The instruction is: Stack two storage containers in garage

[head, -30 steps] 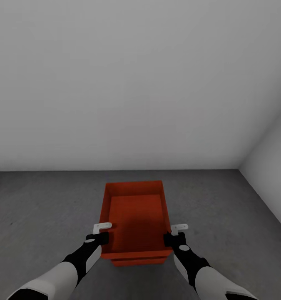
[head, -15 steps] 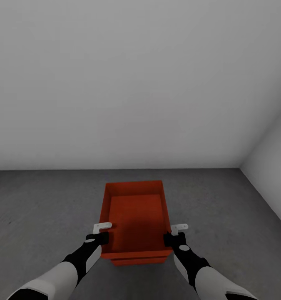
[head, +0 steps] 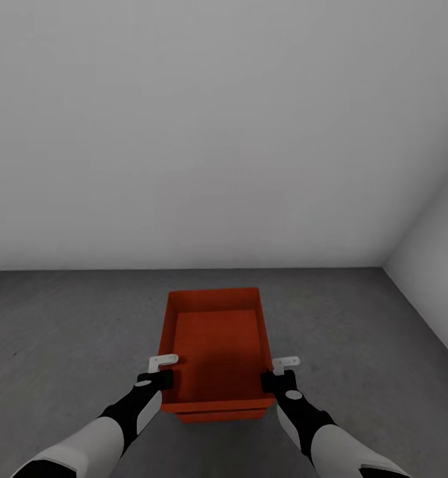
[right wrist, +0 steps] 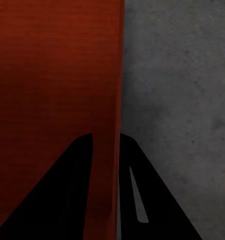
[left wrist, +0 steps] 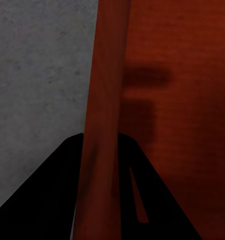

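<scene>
**Both grippers clamp a bin just above another on the garage floor**

Head view: an orange-red bin [head: 216, 352] is held just above a second bin [head: 220, 415], of which only a strip of the near wall shows beneath it. The lower bin stands on the dark grey concrete floor [head: 71, 332], near a plain white wall [head: 210, 133], with a side wall [head: 433, 265] to the right. The left gripper [head: 161, 377] is at the near left rim of the top bin, the right gripper [head: 271, 378] at the near right rim. No writing or label can be read on the bins.

Left wrist view: the left gripper's dark fingers [left wrist: 52, 195] straddle the bin's wall, one on each side, jaws pinching it. Concrete shows beside the wall.

Right wrist view: the right gripper's fingers [right wrist: 157, 200] likewise stand either side of the bin's wall, jaws pinching it, with the mottled floor alongside.
</scene>
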`<state>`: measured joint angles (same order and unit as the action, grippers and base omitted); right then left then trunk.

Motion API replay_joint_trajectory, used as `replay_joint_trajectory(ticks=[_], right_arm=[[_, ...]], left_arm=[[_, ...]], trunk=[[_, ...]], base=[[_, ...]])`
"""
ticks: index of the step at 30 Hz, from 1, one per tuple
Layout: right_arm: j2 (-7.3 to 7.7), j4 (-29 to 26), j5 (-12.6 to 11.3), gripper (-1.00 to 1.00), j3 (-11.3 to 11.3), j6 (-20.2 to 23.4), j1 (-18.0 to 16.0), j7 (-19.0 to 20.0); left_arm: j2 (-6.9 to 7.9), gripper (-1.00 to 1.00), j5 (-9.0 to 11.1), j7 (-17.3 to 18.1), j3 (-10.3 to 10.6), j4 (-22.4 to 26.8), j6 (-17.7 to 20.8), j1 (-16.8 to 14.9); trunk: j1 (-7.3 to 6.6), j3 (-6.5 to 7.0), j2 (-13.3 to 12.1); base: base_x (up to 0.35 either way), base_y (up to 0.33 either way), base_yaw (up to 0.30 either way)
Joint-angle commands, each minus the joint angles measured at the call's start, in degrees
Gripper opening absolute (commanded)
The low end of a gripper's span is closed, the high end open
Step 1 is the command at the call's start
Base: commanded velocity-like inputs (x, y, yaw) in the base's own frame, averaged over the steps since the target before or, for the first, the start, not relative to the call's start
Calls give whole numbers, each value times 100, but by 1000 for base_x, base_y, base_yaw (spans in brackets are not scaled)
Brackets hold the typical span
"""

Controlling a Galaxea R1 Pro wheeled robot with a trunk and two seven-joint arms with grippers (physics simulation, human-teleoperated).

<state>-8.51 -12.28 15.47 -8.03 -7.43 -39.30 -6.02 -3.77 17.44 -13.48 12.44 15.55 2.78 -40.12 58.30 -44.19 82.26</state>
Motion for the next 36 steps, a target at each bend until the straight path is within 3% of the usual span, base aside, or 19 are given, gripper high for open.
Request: replay_joint_trajectory(ticks=[1, 11, 22, 30, 36], right_arm=[[-74, 19, 38, -100, -182, -22, 1, -2], [-72, 19, 37, -100, -182, -22, 1, -4], [-72, 18, 42, -100, -182, -22, 1, -4], [-72, 16, 40, -100, -182, -22, 1, -4], [-72, 20, 38, -100, -182, -22, 1, -4]], left_arm=[[-1, -100, 49, -80, -171, 124, -216, -4], [-1, -100, 49, -81, -171, 124, -216, -4], [-1, -100, 48, -82, -171, 124, -216, -4], [-1, -100, 48, -83, -171, 124, -216, -4], [-1, -100, 48, -81, -171, 126, -216, -4]], trunk=[[0, -4, 2], [219, -184, 403], [219, -184, 403], [395, -328, 724], [395, -328, 724]], base=[[0, 0, 0], [0, 0, 0], [0, 0, 0], [0, 0, 0], [0, 0, 0]])
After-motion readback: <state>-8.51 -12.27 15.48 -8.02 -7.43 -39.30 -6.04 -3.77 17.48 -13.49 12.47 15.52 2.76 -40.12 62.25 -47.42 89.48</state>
